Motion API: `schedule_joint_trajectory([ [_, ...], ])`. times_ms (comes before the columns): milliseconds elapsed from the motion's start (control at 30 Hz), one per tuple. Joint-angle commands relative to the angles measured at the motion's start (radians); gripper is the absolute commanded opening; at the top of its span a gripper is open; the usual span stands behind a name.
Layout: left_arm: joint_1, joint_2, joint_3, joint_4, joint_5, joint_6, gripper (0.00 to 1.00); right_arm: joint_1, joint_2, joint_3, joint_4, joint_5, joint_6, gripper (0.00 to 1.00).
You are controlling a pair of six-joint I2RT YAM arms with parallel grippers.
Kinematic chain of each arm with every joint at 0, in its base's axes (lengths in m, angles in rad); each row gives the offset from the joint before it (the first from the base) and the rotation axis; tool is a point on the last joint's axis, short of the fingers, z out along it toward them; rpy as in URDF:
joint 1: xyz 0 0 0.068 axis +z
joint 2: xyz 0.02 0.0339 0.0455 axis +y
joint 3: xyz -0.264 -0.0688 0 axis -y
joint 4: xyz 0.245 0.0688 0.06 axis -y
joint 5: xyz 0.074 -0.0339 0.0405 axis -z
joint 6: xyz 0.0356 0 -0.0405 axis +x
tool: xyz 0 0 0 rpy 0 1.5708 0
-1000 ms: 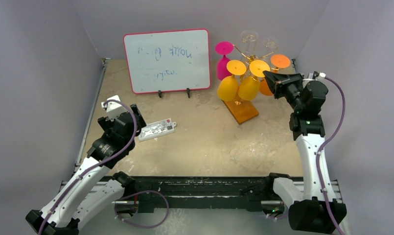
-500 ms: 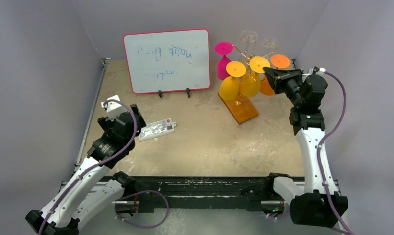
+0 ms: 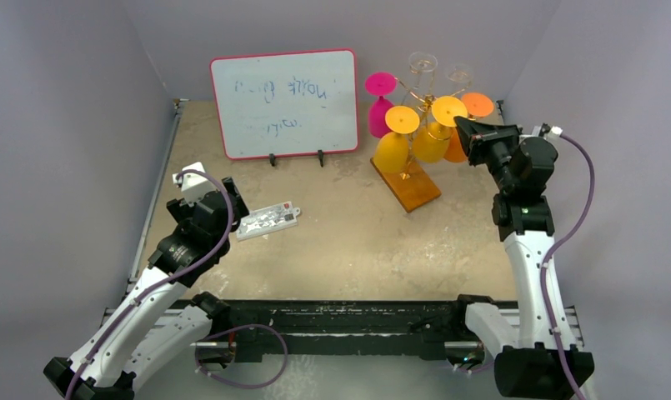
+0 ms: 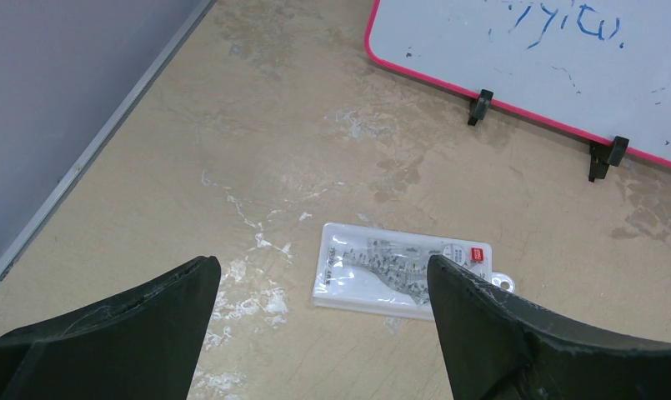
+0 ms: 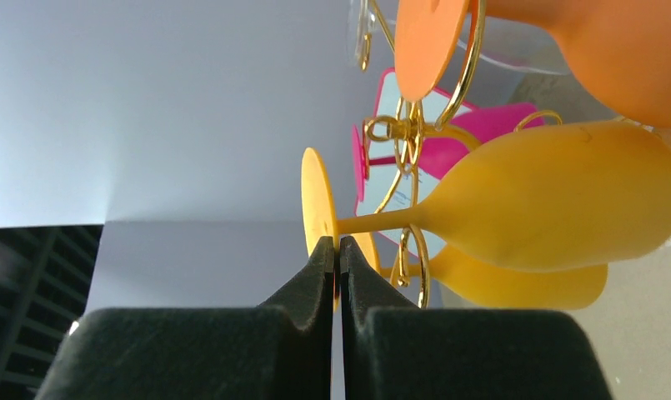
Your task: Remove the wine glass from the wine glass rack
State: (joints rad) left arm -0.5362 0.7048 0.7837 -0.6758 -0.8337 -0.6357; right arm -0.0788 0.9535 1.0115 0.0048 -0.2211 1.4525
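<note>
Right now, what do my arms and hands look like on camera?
The left arm and right arm match: white links, black joints and a purple cable running along each. The left hand and right hand are black, each with two wedge-shaped fingers.

The whiteboard [image 3: 286, 102] carries blue scribbles, none legible.
</note>
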Motion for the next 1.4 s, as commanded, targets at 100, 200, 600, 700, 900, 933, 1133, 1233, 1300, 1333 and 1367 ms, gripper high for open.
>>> schedule_joint_trajectory([
  [100,0.004,-0.015,0.037,0.014,-0.018,-0.015,0.95,0.002,-0.043,0.002,0.003,0.078,0.04,0.0],
  [200,0.004,-0.012,0.038,0.014,-0.019,-0.014,0.94,0.002,-0.044,-0.006,0.013,0.085,0.05,0.0],
  [600,0.004,-0.01,0.038,0.014,-0.015,-0.012,0.95,0.002,-0.091,-0.016,-0.049,0.131,0.029,0.0],
  [700,0.004,-0.012,0.039,0.014,-0.016,-0.015,0.95,0.002,-0.097,-0.019,-0.069,0.126,0.029,0.0],
  [900,0.004,-0.011,0.039,0.013,-0.016,-0.015,0.95,0.002,-0.123,-0.028,-0.093,0.121,0.019,0.0],
  [933,0.004,-0.011,0.04,0.013,-0.016,-0.014,0.95,0.002,-0.128,-0.03,-0.097,0.123,0.013,0.0],
  [1133,0.004,-0.011,0.039,0.015,-0.013,-0.015,0.95,0.002,-0.202,-0.036,-0.164,0.135,-0.036,0.0],
  [1233,0.004,-0.007,0.04,0.015,-0.012,-0.014,0.96,0.002,-0.25,-0.067,-0.204,0.144,-0.059,0.0],
  [1300,0.005,-0.006,0.038,0.016,-0.009,-0.014,0.97,0.002,-0.28,-0.072,-0.242,0.155,-0.089,0.0],
  [1333,0.004,-0.004,0.038,0.016,-0.008,-0.015,0.97,0.002,-0.295,-0.075,-0.264,0.16,-0.102,0.0],
  [1367,0.004,-0.003,0.039,0.015,-0.007,-0.014,0.97,0.002,-0.31,-0.077,-0.289,0.17,-0.115,0.0],
])
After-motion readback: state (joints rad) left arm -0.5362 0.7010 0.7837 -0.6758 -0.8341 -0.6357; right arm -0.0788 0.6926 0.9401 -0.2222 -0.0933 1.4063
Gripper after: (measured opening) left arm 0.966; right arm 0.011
